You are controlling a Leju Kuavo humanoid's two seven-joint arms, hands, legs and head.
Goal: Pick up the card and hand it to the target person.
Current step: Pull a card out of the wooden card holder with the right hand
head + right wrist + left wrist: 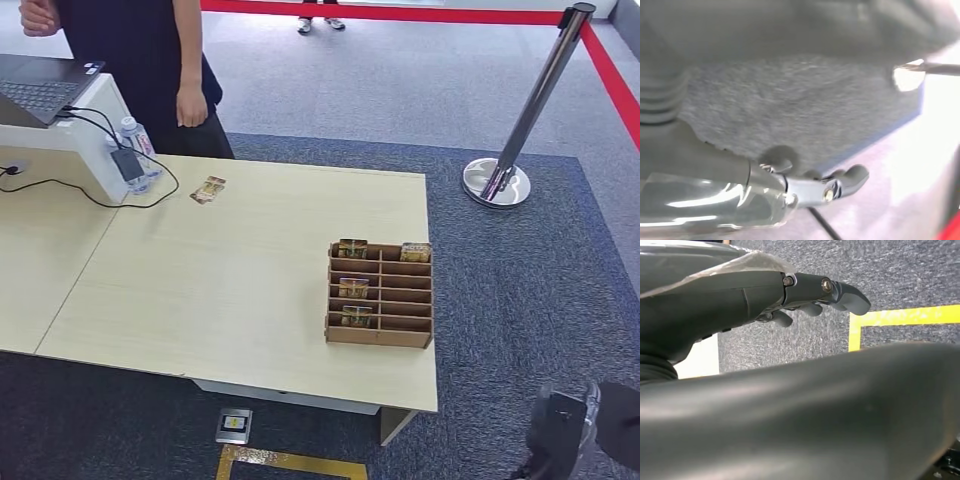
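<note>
A wooden card rack (pixel 380 295) stands near the table's right front corner, with cards (pixel 352 248) upright in several of its slots. Another card (pixel 207 190) lies flat on the light wooden table (pixel 226 290), near its far edge. Just behind that edge stands a person in dark clothes (pixel 143 60), one hand (pixel 191 105) hanging down. My left hand (pixel 810 292) hangs over the grey carpet with its fingers stretched out and nothing in it. My right hand (pixel 817 187) is also held low over the carpet, fingers extended and holding nothing. My right arm (pixel 562 432) shows at the lower right, beyond the table's corner.
A laptop (pixel 38 90) sits on a white stand at the far left, with a water bottle (pixel 140 148) and a black cable beside it. A chrome stanchion (pixel 521 120) with red belts stands at the back right. Yellow floor tape (pixel 290 462) lies under the table's front edge.
</note>
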